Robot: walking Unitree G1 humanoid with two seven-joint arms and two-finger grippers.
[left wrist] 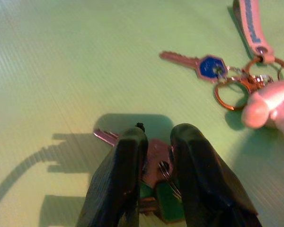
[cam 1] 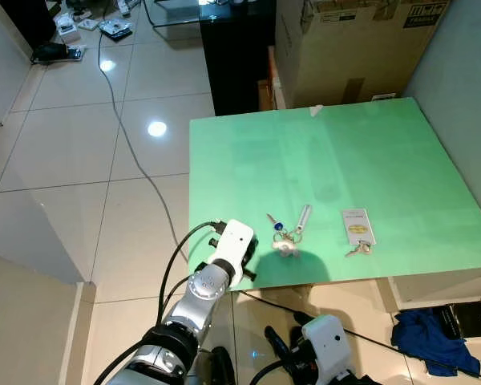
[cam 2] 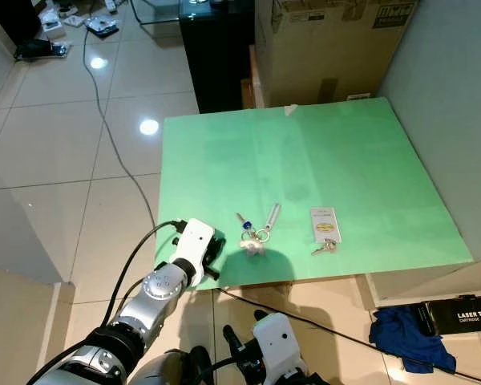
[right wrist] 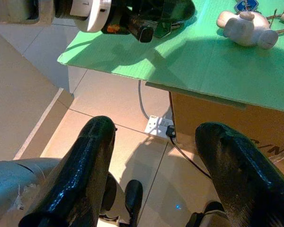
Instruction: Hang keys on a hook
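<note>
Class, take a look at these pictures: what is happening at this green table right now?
The robot's left gripper is at the near edge of the green table, its black fingers closed on a reddish metal key with a green tag. A blue-headed key bunch with a white figurine lies close by. The right gripper hangs open below the table.

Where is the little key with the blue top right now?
The blue-headed key lies on the green table near its front edge, right of the left gripper, beside a small white figure charm.
</note>
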